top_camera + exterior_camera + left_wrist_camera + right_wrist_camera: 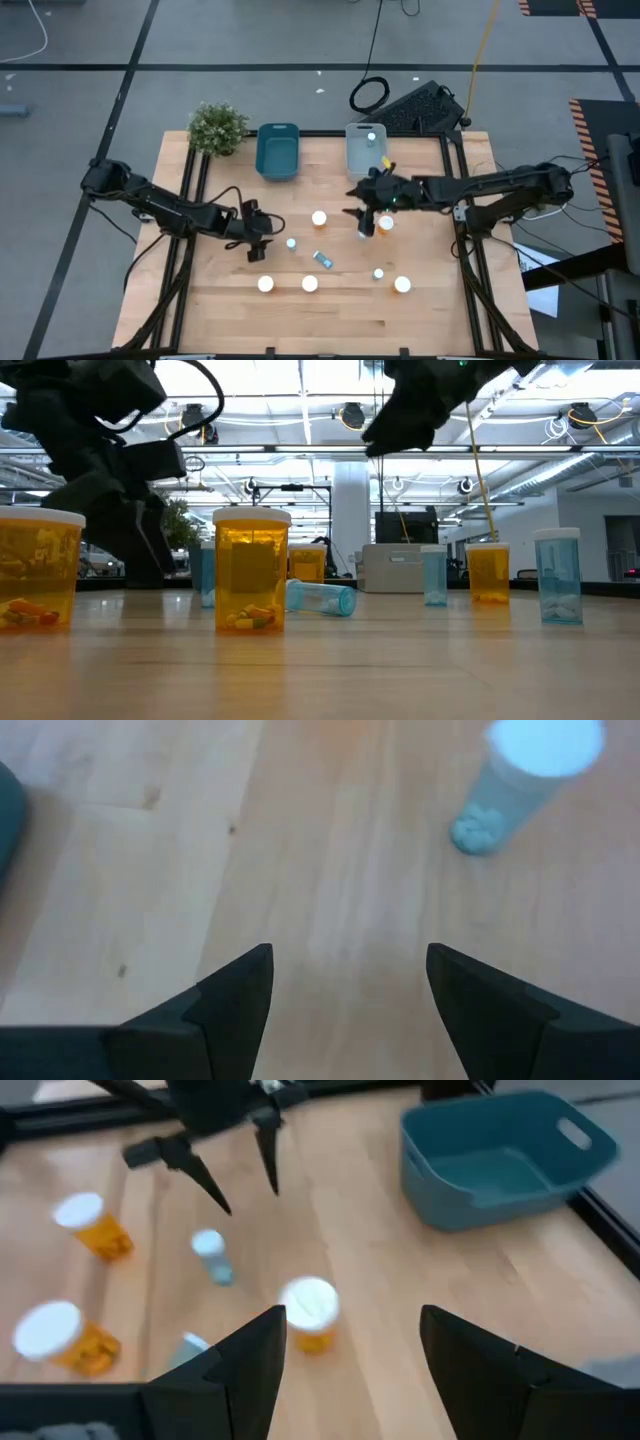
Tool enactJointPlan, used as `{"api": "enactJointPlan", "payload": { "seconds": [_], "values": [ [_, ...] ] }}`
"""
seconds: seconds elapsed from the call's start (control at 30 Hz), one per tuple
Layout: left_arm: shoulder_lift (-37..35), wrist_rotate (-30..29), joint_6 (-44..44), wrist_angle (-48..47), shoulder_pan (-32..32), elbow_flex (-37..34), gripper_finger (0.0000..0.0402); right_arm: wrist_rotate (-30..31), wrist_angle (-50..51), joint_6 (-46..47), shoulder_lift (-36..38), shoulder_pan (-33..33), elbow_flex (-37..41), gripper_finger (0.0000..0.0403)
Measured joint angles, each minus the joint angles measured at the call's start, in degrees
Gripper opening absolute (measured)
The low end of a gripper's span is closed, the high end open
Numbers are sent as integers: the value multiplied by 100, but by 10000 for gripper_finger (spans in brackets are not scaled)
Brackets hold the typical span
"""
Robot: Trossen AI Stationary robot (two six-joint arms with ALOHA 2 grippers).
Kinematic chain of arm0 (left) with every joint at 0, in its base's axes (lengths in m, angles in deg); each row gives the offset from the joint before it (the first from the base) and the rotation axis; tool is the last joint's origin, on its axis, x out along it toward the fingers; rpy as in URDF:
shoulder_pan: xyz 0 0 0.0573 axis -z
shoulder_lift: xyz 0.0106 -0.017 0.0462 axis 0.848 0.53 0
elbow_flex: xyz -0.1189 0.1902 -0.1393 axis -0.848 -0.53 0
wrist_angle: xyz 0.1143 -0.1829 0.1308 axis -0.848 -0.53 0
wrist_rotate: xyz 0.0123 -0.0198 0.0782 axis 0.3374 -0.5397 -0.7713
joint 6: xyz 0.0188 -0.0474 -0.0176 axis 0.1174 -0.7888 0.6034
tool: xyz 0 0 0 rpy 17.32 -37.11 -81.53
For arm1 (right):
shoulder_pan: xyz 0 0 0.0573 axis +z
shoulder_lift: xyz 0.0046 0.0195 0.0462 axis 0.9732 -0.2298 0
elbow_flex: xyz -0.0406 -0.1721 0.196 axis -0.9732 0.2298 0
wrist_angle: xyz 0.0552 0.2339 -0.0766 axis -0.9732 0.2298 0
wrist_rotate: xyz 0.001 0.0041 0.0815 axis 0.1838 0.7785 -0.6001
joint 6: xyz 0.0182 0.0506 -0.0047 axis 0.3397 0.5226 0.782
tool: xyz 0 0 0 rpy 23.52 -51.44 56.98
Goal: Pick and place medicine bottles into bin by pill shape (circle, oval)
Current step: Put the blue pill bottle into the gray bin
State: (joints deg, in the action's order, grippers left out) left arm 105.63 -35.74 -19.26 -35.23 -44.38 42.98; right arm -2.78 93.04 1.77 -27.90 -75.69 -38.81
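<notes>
Pale wood counter (200, 300), both arms over its middle. Left pincer (262, 238) sits left of centre, fingers (235, 995) spread apart with nothing between, bare wood under them; a small blue bottle (291, 243) stands just beside it, the same one showing in the left wrist view with white pills at its base. Right pincer (365, 222) hangs right of centre, fingers (250, 1360) also apart and empty, raised off the counter in the low view. An orange bottle (385, 223) stands just beside the right pincer, partly hidden by it. Another orange bottle (319, 218) stands between the two pincers, near centre. A blue bottle on its side (323, 259) lies a bit nearer the front edge, between the arms. Front row: three orange bottles, white caps up, at (265, 284), (310, 284) and (402, 285), with a small blue bottle (378, 273) near the last. All upright except the tipped one. Teal bin (278, 152) at the back edge looks empty in the right wrist view. Grey bin (366, 150) just right of it, well apart from the loose bottles, holds one capped bottle (371, 137); its colour can't be made out. Potted plant (218, 128) at the back left corner. Keyboard (420, 105) on the floor behind the counter.
</notes>
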Motion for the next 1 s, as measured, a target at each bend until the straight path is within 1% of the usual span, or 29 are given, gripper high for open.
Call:
{"api": "enactJointPlan", "payload": {
  "seconds": [0.1, 0.27, 0.37, 0.5, 0.6, 0.7, 0.83, 1.0],
  "values": [
    [1, -248, -104, -46, 247, -16, 269, 150, -390, 120, -279, 262, -56, 224],
    [-1, -585, -375, -28, 510, -167, 269, 263, -432, 166, -981, 458, -580, 224],
    [-1, -758, -556, 14, 601, -300, 268, 237, -406, 53, -1482, 490, -1018, 224],
    [-1, -937, -677, 306, 679, -586, 268, -64, -380, -18, -2111, 495, -1556, 224],
    [-1, -1039, -704, 781, 682, -904, 269, -53, -389, -45, -2559, 499, -1939, 225],
    [-11, -1110, -608, 1623, 681, -1313, 268, -80, -388, -156, -2958, 497, -2313, 233],
    [-25, -1111, -358, 2659, 675, -1784, 268, -429, -404, -315, -3413, 483, -2713, 256],
    [-82, -845, 38, 3611, 677, -2163, 268, -868, -397, -327, -3836, 425, -2939, 272]
  ]
}}
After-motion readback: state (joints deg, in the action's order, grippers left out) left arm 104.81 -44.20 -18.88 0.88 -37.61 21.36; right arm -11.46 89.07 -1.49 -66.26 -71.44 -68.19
